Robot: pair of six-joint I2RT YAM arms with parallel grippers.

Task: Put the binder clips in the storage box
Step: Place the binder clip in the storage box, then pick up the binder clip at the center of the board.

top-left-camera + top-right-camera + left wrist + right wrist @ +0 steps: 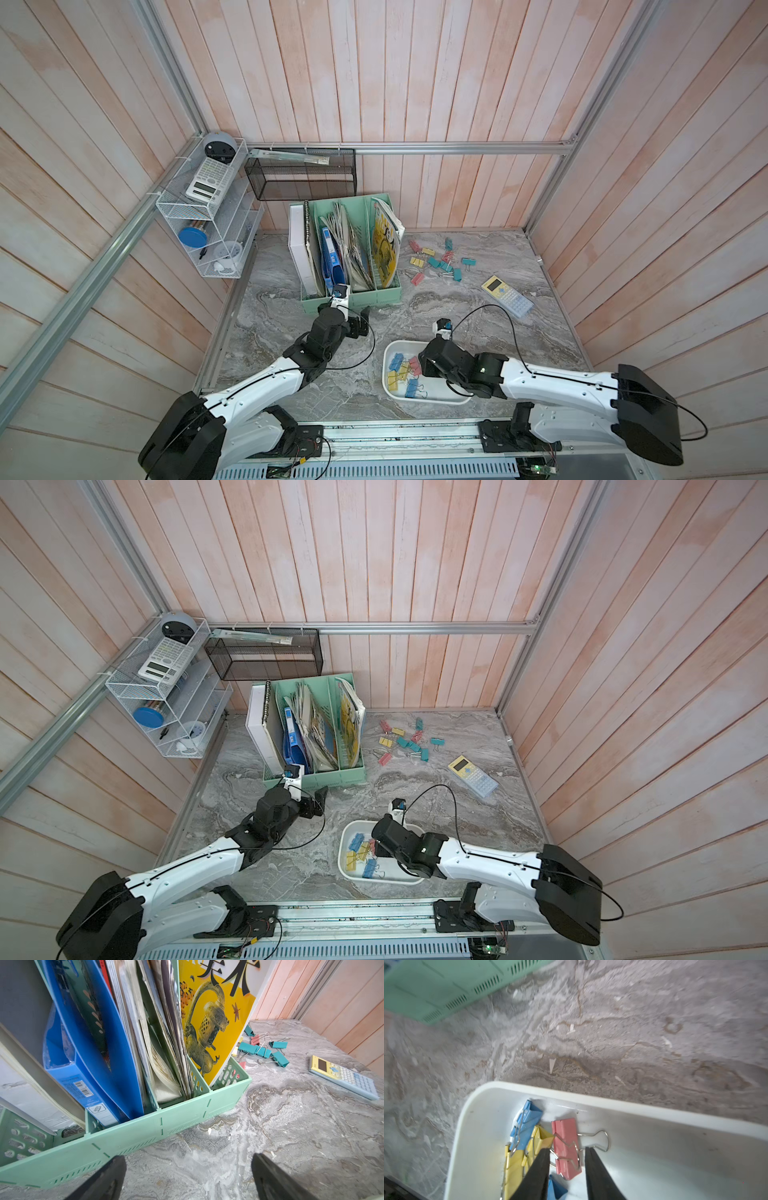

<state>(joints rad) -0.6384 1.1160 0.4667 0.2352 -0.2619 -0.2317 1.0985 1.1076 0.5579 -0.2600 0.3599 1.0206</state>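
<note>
Only the right wrist view shows the right gripper [568,1149] plainly. Its fingers [593,1167] are parted, and a pink clip [564,1132] lying on the floor of the storage box [571,1095] is seen between them; whether it is touched cannot be told. In both top views that gripper is hidden by its own wrist, which is held over the box. Blue, yellow and pink binder clips [402,374] are gathered inside the box at one end. The remaining clips [440,259] are scattered on the marble tabletop [415,316] well beyond the box. A yellow-and-blue calculator [507,296] is also well apart from it. The left gripper [188,1158] is shown spread wide with nothing between its fingers, away from the box and just before the mint-green file holder [166,1124].
</note>
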